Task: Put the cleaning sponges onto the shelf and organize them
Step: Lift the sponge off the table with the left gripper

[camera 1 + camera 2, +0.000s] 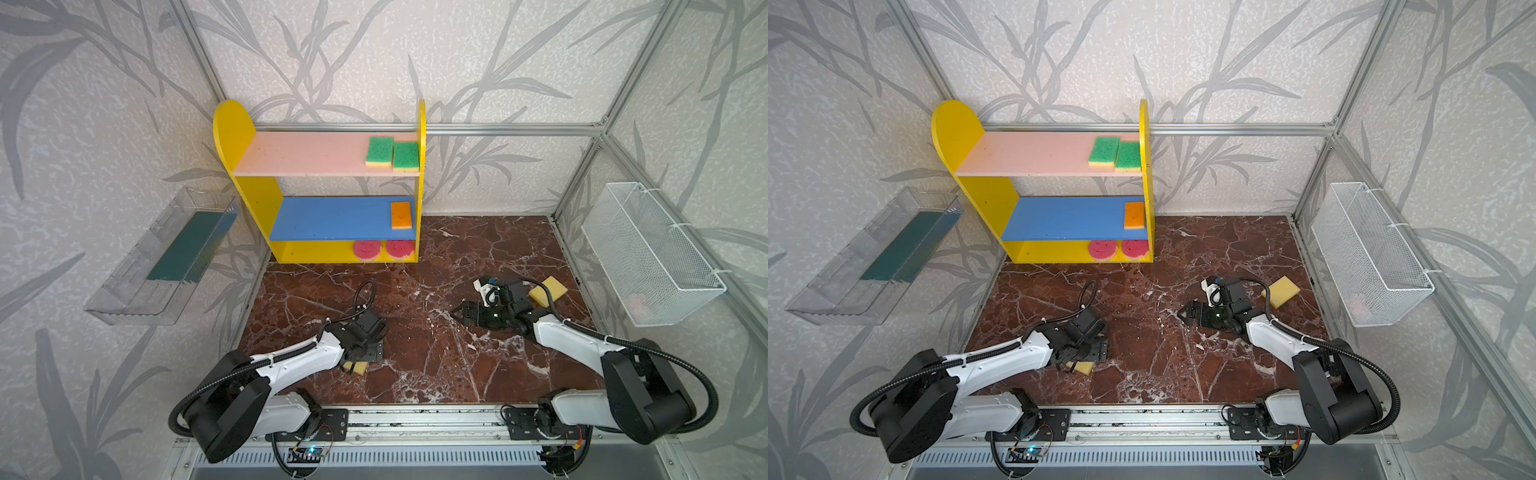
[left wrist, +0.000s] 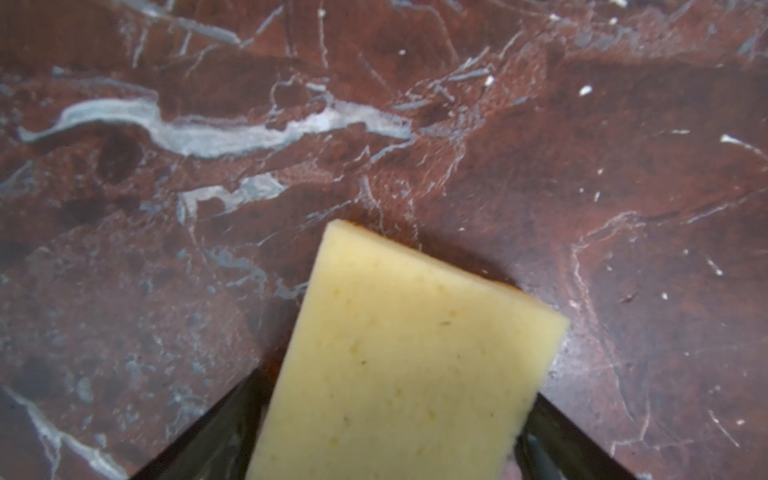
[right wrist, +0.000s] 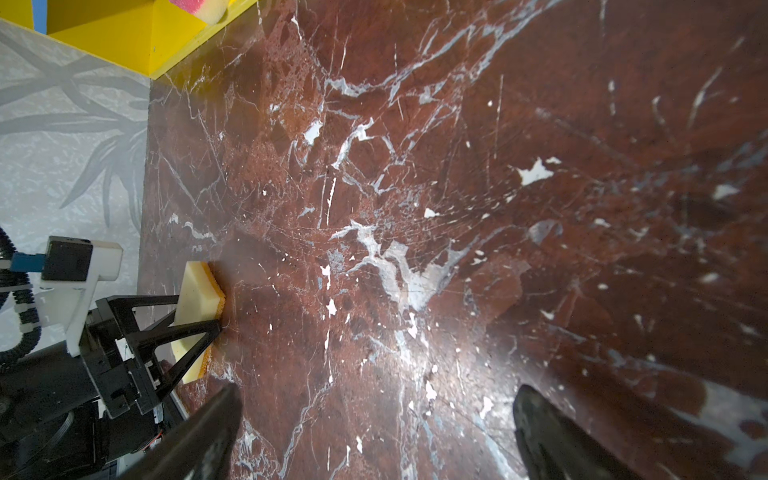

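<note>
Left gripper: we see the left gripper (image 2: 399,386) pointed down at the lower left of both top views. Its black jaws stand either side of a rectangular yellow foam sponge with an orange underside (image 2: 399,353), close against its long sides. We cannot tell whether they press it.
Target sponge: it lies flat on the red-brown marble-patterned tabletop (image 1: 415,365), yellow face up, skewed between the jaws.
Right gripper: the right gripper (image 3: 378,388) hangs spread wide over bare tabletop, centre right in both top views, holding nothing.
Second loose sponge: a yellow rectangular sponge (image 1: 548,291) lies at the right, partly behind the right wrist.
Shelf: the yellow wooden shelf with pink and blue boards (image 1: 232,133) stands upper centre. It holds two green-faced sponges (image 1: 379,151) on the pink board, an orange-faced sponge (image 1: 401,215) on the blue and two round pink sponges (image 1: 367,250) on the base, all at its right end.
Progress: we judge five shelved, two left on the tabletop.
Risk, grip: closing on a skewed, soft block could twist it or catch only a corner, so it may slip on the lift.
Risk, placing: the gap under the pink board looks low. A drooping sponge could snag the edge or shove the orange-faced one.
Risk, arms: both arms heading for the shelf's right end could collide.
</note>
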You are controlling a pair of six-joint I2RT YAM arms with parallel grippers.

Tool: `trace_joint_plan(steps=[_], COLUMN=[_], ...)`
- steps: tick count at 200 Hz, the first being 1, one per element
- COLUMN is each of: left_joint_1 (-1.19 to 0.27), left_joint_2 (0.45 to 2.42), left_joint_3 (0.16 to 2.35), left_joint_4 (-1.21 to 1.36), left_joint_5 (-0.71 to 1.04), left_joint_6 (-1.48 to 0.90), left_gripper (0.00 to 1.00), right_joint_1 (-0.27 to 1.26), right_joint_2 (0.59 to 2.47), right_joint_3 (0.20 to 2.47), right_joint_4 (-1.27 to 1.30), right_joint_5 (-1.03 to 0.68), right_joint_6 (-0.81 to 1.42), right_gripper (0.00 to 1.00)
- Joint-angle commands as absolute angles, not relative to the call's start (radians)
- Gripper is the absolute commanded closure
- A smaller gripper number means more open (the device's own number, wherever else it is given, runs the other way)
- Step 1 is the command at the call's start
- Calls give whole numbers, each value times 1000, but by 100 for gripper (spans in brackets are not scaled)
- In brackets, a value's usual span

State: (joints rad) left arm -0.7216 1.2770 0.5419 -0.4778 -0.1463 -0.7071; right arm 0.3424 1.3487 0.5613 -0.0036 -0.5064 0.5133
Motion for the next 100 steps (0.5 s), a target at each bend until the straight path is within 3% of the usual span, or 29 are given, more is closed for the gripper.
trace_joint_plan(steps=[1,36,66,100], left_joint_1=[-733,-736,-729,-612], left_joint_2=[1319,1278,1178,1192], left_joint_3=[551,572,596,679], left_joint_4=[-468,-449,-377,-197], left_joint_5=[-150,-158,-156,94], left_joint_6=[-731,-728,-730,-716], left_gripper=[17,31,34,35], right_joint_1=[347,347,347,347], right_joint_2=[1335,1339,1339,1324], right_joint_3=[590,596,588,568], right_joint_4=[-18,-13,47,193], right_joint_5=[-517,-526,-590,-685], right_joint_6=[497,498,519,575], right_gripper=[0,1,1,1])
